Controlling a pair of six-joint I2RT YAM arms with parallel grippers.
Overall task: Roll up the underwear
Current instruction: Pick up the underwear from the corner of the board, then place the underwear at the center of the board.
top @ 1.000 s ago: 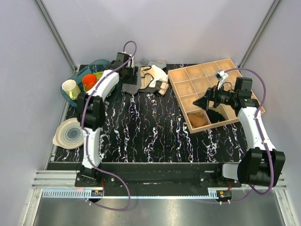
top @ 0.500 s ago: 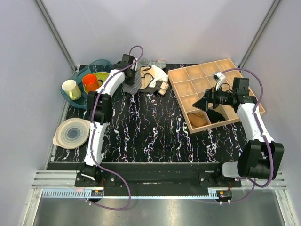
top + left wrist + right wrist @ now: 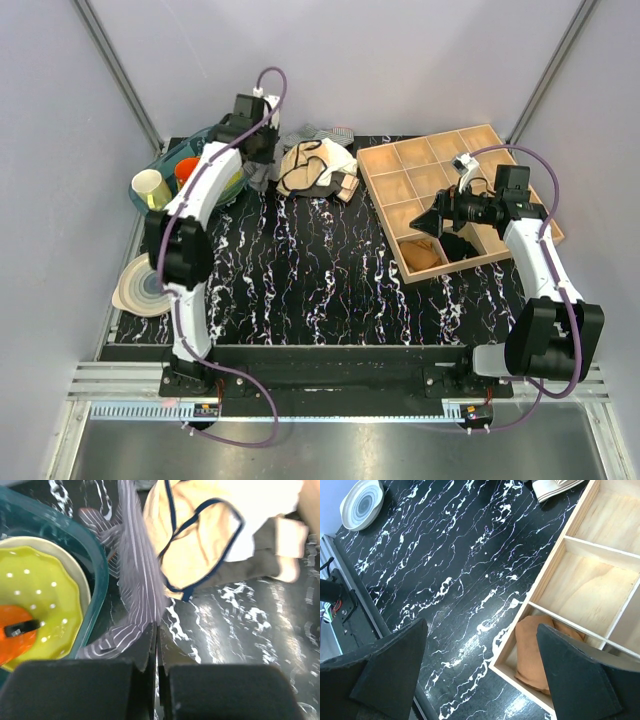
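The left jaws are pressed together at the far left of the surface (image 3: 320, 280). The striped underwear (image 3: 134, 580) runs straight down into their tips, so they appear to pinch a fold of it, though the contact point is blurred in the wrist view. The cloth stretches taut from that grip, between the rim of the teal basin (image 3: 98, 565) and the beige-and-white garment (image 3: 200, 535) just beside it. Gripping at one edge would let the arm drag the shorts out of the pile onto bare surface, where they can be flattened and rolled. The right jaws are spread wide and hold nothing. They hover over the near corner of the wooden tray (image 3: 555, 575), above a tan roll (image 3: 535, 650) in one compartment, out of the left arm's way.
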